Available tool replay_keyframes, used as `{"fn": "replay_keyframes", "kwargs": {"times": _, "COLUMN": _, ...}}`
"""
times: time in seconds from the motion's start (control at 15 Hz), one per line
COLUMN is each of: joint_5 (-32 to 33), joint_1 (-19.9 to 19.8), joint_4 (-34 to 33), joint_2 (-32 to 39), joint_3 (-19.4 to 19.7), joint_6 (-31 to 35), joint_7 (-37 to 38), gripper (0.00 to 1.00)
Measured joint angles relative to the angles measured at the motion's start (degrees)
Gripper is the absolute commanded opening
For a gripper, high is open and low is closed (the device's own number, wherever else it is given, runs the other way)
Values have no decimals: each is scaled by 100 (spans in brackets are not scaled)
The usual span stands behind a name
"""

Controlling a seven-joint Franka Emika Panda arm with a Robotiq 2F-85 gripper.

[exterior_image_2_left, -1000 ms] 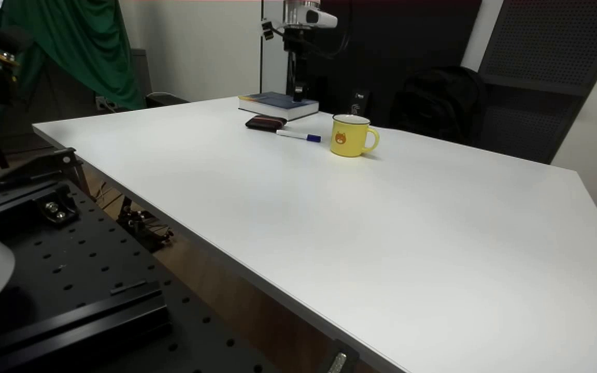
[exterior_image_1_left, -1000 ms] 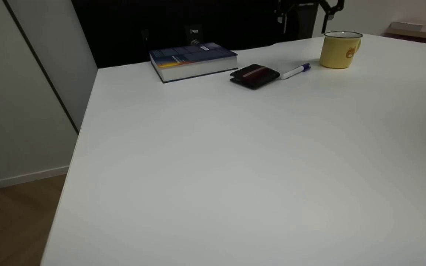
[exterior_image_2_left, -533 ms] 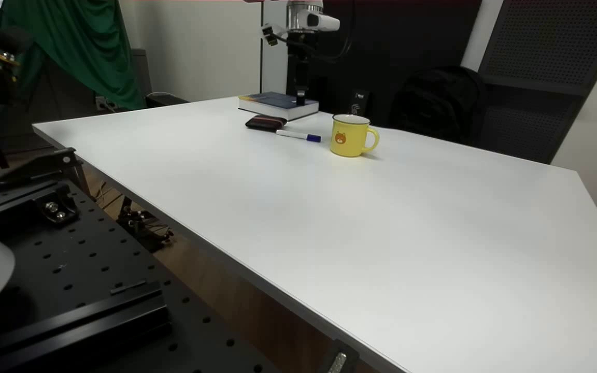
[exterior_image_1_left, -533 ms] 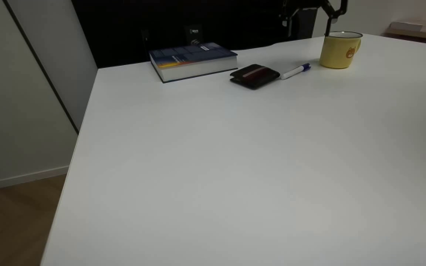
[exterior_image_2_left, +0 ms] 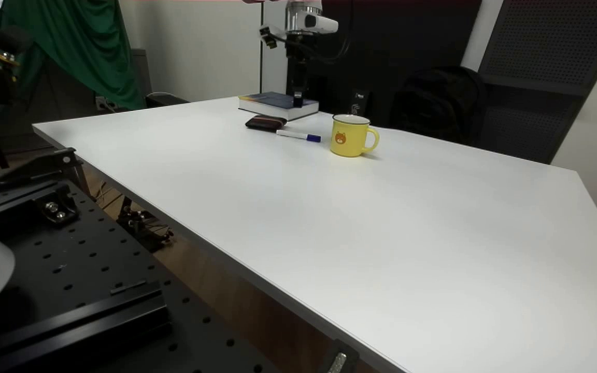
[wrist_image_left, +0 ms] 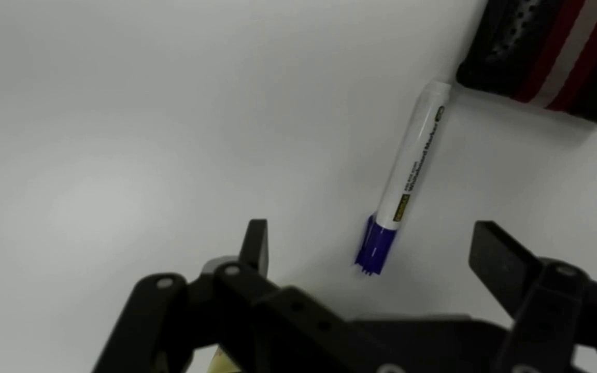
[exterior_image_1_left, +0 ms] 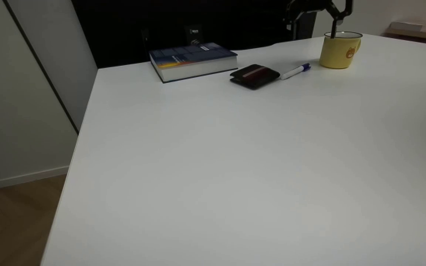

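Observation:
My gripper stands open above the white table, with nothing held. In the wrist view, a white whiteboard marker with a blue-purple cap lies slanted below it. The cap end shows between the two fingers, apart from both. A dark wallet with a red and grey stripe lies just beyond the marker's plain end. Part of a yellow mug peeks out at the bottom edge, mostly hidden by the gripper. In an exterior view a finger overlaps the rim of the upright mug; contact cannot be told.
A thick blue book lies flat near the table edge, beside the wallet, in both exterior views. A dark backpack sits behind the table. A black perforated plate with rails and a clamp adjoins the white table.
The gripper has come down a little and, in an exterior view, shifted right toward the mug. It has stayed open. Marker, wallet, mug and book have not moved.

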State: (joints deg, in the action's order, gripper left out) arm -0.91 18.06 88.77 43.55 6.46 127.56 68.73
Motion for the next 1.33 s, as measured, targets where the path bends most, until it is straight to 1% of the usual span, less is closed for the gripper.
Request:
{"fn": "replay_keyframes", "kwargs": {"times": 0.2, "joint_5": 23, "joint_1": -1, "joint_4": 0, "joint_2": 45, "joint_3": 1, "joint_6": 105, "joint_7": 261, "gripper": 100}}
{"fn": "replay_keyframes", "kwargs": {"times": 0.4, "joint_5": 208, "joint_1": 12, "joint_4": 1, "joint_2": 128, "joint_3": 3, "joint_6": 587, "joint_7": 541, "gripper": 100}}
{"fn": "replay_keyframes", "kwargs": {"times": 0.6, "joint_5": 246, "joint_1": 26, "joint_4": -1, "joint_2": 228, "joint_3": -3, "joint_6": 944, "joint_7": 608, "gripper": 100}}
{"fn": "replay_keyframes", "kwargs": {"times": 1.33, "joint_5": 240, "joint_1": 120, "joint_4": -40, "joint_2": 515, "joint_3": -119, "joint_6": 1024, "joint_7": 781, "gripper": 100}}
